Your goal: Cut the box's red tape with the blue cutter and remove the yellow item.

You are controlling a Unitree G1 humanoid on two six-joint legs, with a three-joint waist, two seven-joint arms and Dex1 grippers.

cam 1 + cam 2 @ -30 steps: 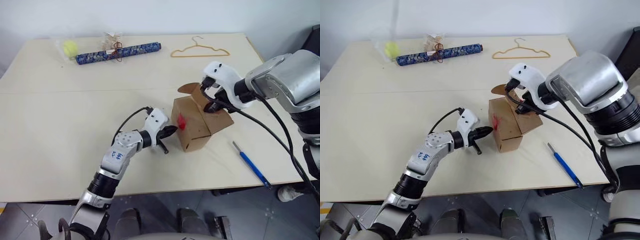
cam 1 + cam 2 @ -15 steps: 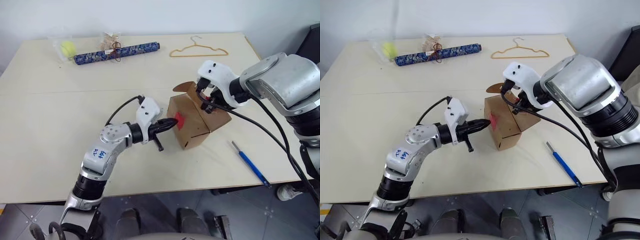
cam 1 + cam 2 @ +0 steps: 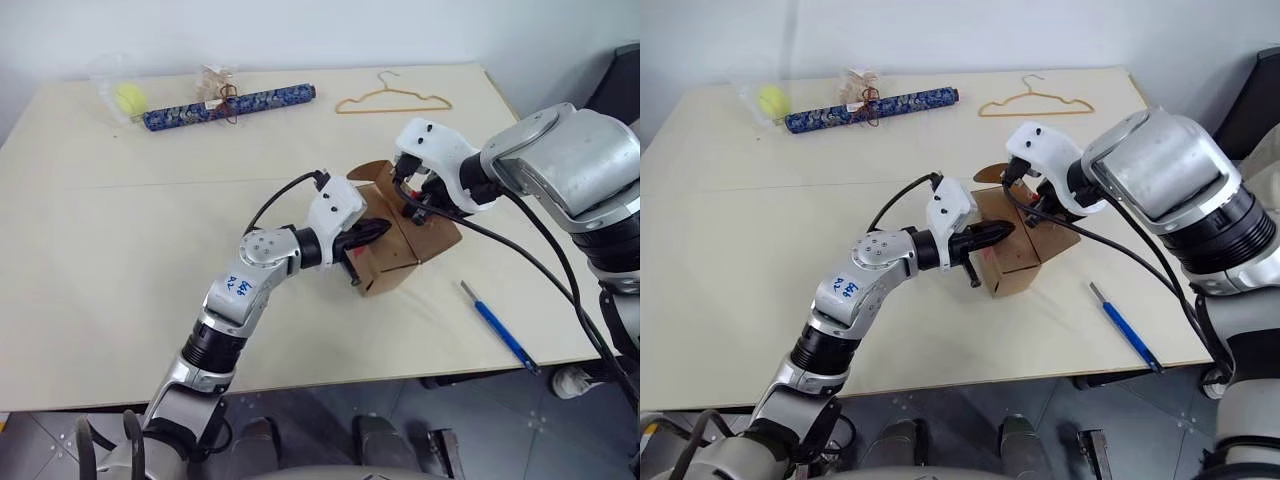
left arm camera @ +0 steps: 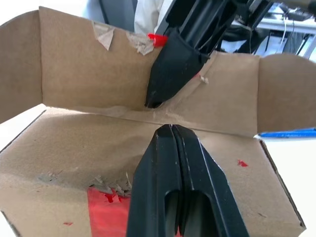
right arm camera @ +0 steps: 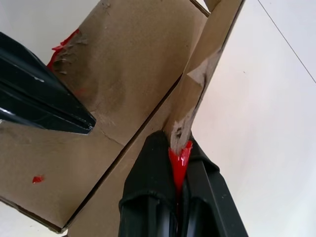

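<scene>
Pinching a flap edge of the box (image 3: 405, 245) where a scrap of the red tape (image 5: 178, 165) is caught, the right gripper (image 3: 412, 205) is holding the carton mid-table, while the left gripper (image 3: 375, 232), fingers pressed together and empty, is nosing at the other flap. Levering that flap gently outward, without dragging the carton from the right grip, is probably wisest. The blue cutter (image 3: 499, 328) is lying idle near the table's right edge.

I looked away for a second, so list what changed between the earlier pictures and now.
The left gripper, jaws shut and empty, rose from beside the box's taped face to its top, next to the raised flap. The right gripper stayed shut on that flap's red-taped edge. The box, the blue cutter on the table and the hanger stayed put.
</scene>
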